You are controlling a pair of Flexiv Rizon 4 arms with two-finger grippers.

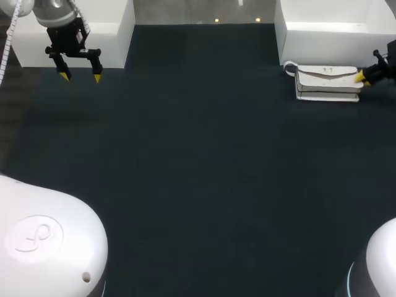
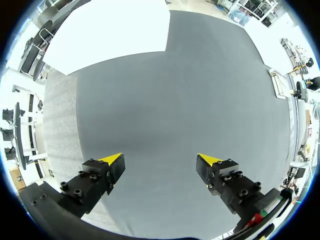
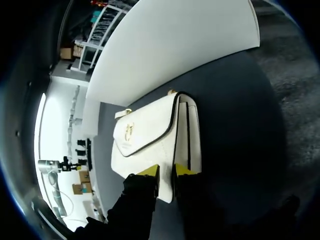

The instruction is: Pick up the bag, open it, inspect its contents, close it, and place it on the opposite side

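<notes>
Bare table (image 1: 198, 161) stretches wide across the middle and near edge. A left box (image 1: 117, 31) fills the far left corner, a right box (image 1: 334, 34) the far right, the bag (image 1: 328, 83) just before it.

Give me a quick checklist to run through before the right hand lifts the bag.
1. Right hand on the bag: ok, both yellow tips press its near end from two sides.
2. Flap closed: ok, it lies flat over the front.
3. Bag resting on the table: ok, not yet lifted.
4. Left hand out of the way: ok, open, holding nothing, at the far left.
5. Bag free of the white box: cannot tell, the strap end lies right at the box's corner.
</notes>
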